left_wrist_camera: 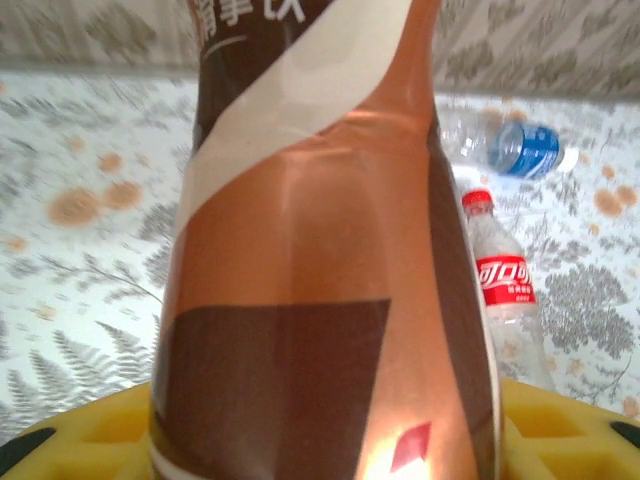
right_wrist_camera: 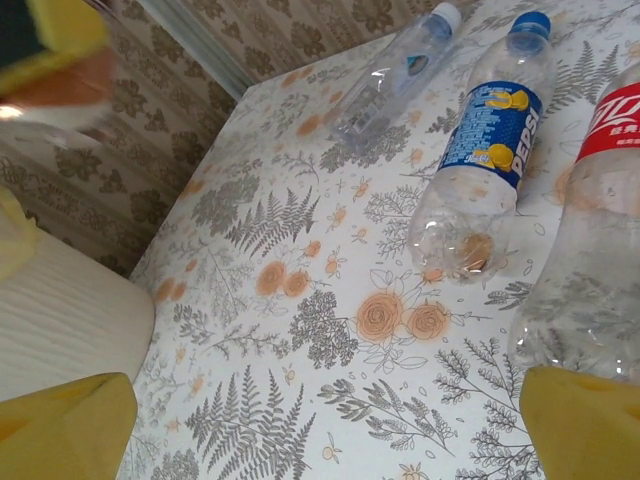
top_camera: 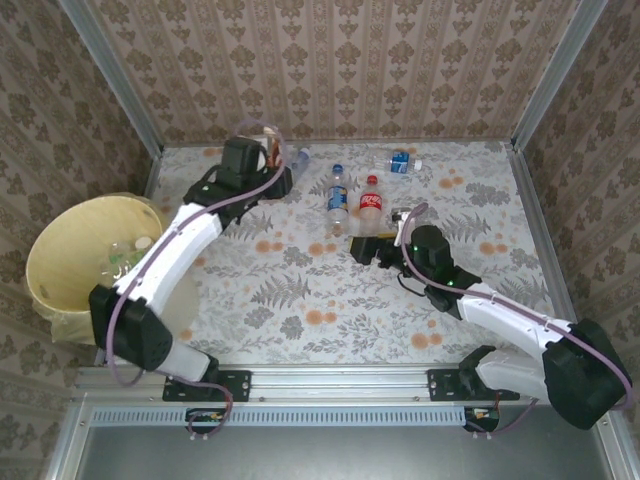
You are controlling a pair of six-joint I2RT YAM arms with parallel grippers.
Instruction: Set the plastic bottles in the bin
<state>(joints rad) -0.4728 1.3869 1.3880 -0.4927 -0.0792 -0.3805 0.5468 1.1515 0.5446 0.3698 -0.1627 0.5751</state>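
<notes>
Damask-patterned walls (top_camera: 340, 60), floral fern-print tabletop (top_camera: 300, 295), aluminium rail (top_camera: 330, 384)

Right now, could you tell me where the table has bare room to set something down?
Bare cloth lies between the two arms, nearer than the red-labelled bottle, and along the right wall. The far middle is crowded: Pepsi bottle, blue-labelled bottle, left hand holding a brown-labelled bottle.

This is a robot test booth in a lab, dressed to look homely. Bare aluminium posts (top_camera: 110, 70) run up the upper left and upper right corners, framing panels of brown damask wallpaper (top_camera: 340, 60) on three sides. The table (top_camera: 300, 300) in the middle wears a flowered cloth. Along the bottom, an aluminium rail (top_camera: 340, 385) carries two bolted arms (top_camera: 180, 250) with loose cables. Bottles (top_camera: 338, 195) lie on the cloth, and a bin (top_camera: 60, 250) sits at the left edge.
</notes>
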